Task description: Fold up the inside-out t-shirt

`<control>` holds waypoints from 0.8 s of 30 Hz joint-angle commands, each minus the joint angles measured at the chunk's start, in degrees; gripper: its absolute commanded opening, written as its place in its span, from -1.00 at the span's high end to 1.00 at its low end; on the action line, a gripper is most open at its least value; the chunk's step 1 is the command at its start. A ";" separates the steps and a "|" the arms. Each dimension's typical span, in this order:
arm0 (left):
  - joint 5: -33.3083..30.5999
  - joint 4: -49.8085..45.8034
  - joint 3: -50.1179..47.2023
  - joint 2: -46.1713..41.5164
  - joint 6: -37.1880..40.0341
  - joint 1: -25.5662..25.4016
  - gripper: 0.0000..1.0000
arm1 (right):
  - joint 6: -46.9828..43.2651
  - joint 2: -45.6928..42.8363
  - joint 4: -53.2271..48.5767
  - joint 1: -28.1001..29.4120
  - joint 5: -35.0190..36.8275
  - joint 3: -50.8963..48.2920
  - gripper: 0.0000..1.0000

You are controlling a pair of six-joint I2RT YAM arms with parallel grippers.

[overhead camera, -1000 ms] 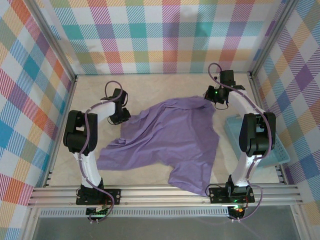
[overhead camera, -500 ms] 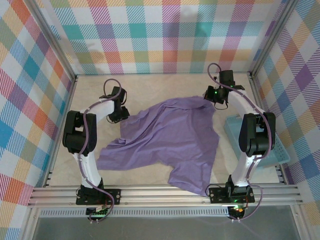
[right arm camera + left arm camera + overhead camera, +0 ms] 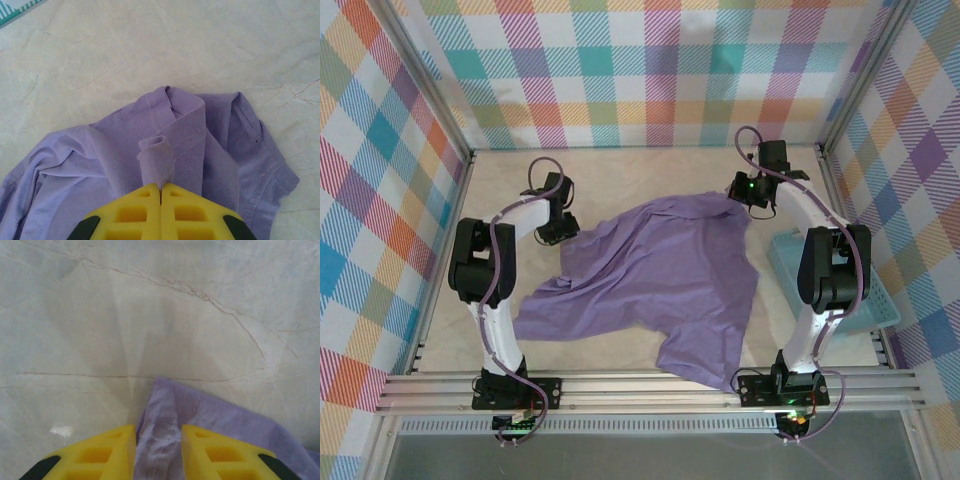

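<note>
Step in hand, as judged: spreading the t-shirt (image 3: 650, 285) flat before the first fold. It lies crumpled across the centre of the top view on the table (image 3: 620, 170), with one corner at upper left and another at upper right. The basket (image 3: 882, 300) stands at the right edge.

The left claw (image 3: 159, 432) sits at the bottom of its wrist view with its fingers partly spread. A shirt corner lies in the gap, flat on the table and not visibly clamped.

The right claw (image 3: 161, 187) has its fingers pressed together, pinching a rolled ridge of cloth at bottom centre.

Next move, as judged: close the left claw on its corner, then draw both corners apart to take out the creases.
</note>
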 commanded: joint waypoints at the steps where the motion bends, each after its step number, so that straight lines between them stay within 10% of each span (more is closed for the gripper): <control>1: -0.19 -1.68 1.69 1.33 0.70 0.76 0.41 | -0.72 -0.15 -0.69 0.34 0.02 0.23 1.00; 24: -2.57 -4.87 3.96 -1.39 1.03 0.77 0.83 | -0.64 0.27 -1.17 0.43 0.03 0.93 1.00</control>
